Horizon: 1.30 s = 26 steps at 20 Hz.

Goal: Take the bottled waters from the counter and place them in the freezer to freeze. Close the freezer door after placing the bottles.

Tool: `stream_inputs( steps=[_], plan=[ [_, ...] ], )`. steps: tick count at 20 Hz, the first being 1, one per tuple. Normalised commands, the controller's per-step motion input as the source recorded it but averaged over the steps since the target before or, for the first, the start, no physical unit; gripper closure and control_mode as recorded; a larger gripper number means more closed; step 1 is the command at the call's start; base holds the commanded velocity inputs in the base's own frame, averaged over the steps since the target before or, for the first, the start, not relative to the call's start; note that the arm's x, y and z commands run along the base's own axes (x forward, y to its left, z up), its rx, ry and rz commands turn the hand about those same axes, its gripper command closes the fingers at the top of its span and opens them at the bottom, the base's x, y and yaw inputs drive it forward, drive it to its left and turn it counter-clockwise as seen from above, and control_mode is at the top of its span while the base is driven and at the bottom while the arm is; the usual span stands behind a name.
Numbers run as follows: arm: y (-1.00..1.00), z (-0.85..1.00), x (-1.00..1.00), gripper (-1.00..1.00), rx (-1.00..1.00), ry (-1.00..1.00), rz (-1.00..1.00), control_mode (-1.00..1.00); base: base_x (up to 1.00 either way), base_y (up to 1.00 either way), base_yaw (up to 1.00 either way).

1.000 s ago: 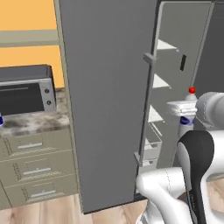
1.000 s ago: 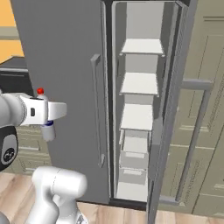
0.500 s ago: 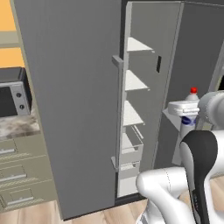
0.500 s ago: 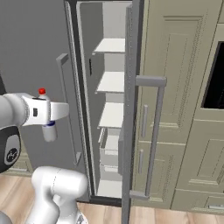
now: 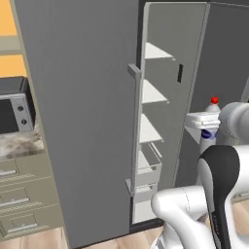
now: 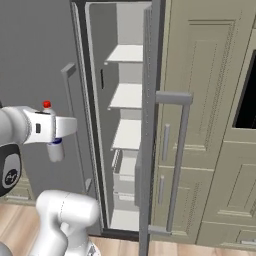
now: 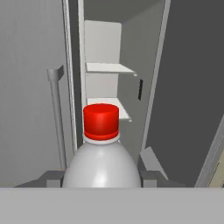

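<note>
Bottle placement is the step in hand, I judge: my jaws are clenched on the red-capped bottle (image 7: pixel 101 153), which stands upright at the lower middle of the hand view with its cap in front of the open freezer (image 7: pixel 109 87).

At the far left of the left base view sits the counter (image 5: pixel 19 143) with a microwave (image 5: pixel 14 104) on it. Right of that, the twin grey door (image 5: pixel 82 121) fills the frame's middle left, its bar handle (image 5: pixel 134 131) beside the opening. Next come the white shelves (image 5: pixel 153 92), rising in a stack through the centre. At the right edge, my gripper (image 5: pixel 206 127) carries the bottle near mid-height, roughly level with the middle shelves but well short of them.

In the right base view the freezer door (image 6: pixel 149 125) stands swung out edge-on at centre right, so the gap between it and the left door is narrow.

To do this well I should go straight in along the gap's centreline, keep the bottle upright, clear a shelf lip before lowering, set the base down flat, and let go only once it rests. Drifting sideways risks clipping either door.
</note>
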Motion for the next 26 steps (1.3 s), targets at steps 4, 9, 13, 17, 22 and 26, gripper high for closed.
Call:
stream_inputs(
  steps=[4, 9, 13, 17, 22, 26],
  plan=[
    [0.0, 0.0, 0.0, 1.0, 0.0, 0.0, 0.0, 1.0, 0.3, 0.06, 0.0],
    [0.0, 0.0, 0.0, 1.0, 0.0, 0.0, 0.0, 1.0, 0.28, 0.0, 0.0],
    [0.0, 0.0, 0.0, 1.0, 0.0, 0.0, 0.0, 1.0, 0.36, 0.0, 0.0],
    [0.0, 0.0, 0.0, 1.0, 0.0, 0.0, 0.0, 1.0, 0.44, 0.0, 0.0],
    [0.0, 0.0, 0.0, 1.0, 0.0, 0.0, 0.0, 1.0, 0.46, 0.0, 0.0],
    [0.0, 0.0, 0.0, 1.0, 0.0, 0.0, 0.0, 1.0, 0.28, -0.15, 0.01]
  ],
)
